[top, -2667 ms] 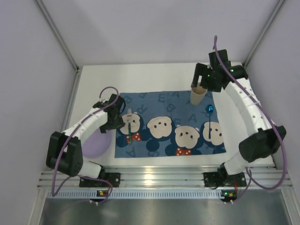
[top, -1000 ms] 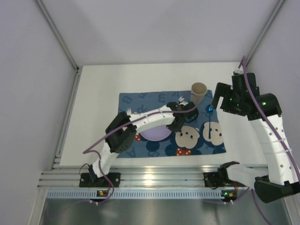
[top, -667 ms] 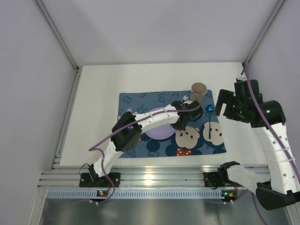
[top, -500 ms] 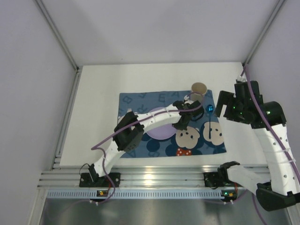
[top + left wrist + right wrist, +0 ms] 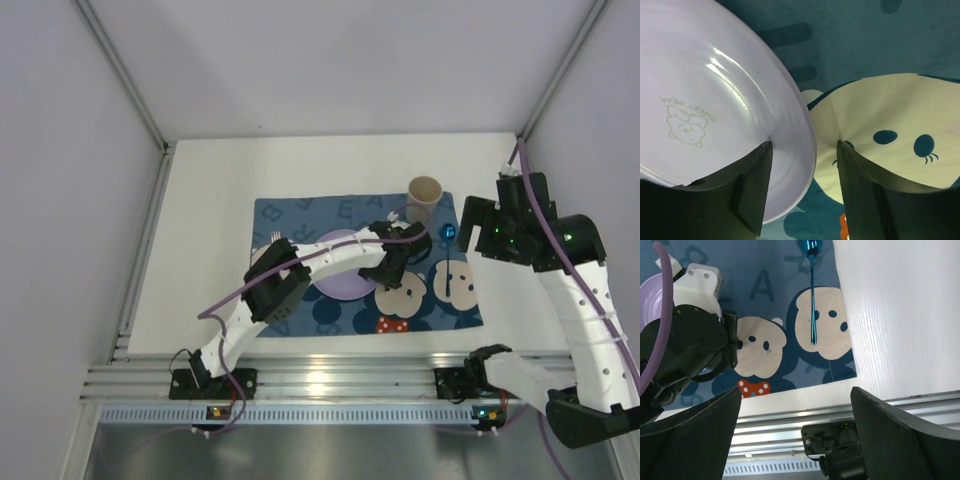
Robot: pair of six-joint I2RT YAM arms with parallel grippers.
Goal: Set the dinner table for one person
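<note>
One snag: the left gripper [image 5: 804, 146], parted astride the plate [image 5: 705, 100] rim, could drag it off-centre when lifting; right gripper [image 5: 796, 391] gapes empty.

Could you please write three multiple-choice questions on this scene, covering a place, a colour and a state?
1. Where does the blue spoon lie? A) on the placemat B) in the cup C) on the rail
2. What colour is the plate? A) green B) lavender C) red
3. How is the right gripper? A) holding the cup B) holding the spoon C) open
Answers: A, it lies flat there; B, its surface shows pale purple; C, fingers apart, nothing between.
</note>
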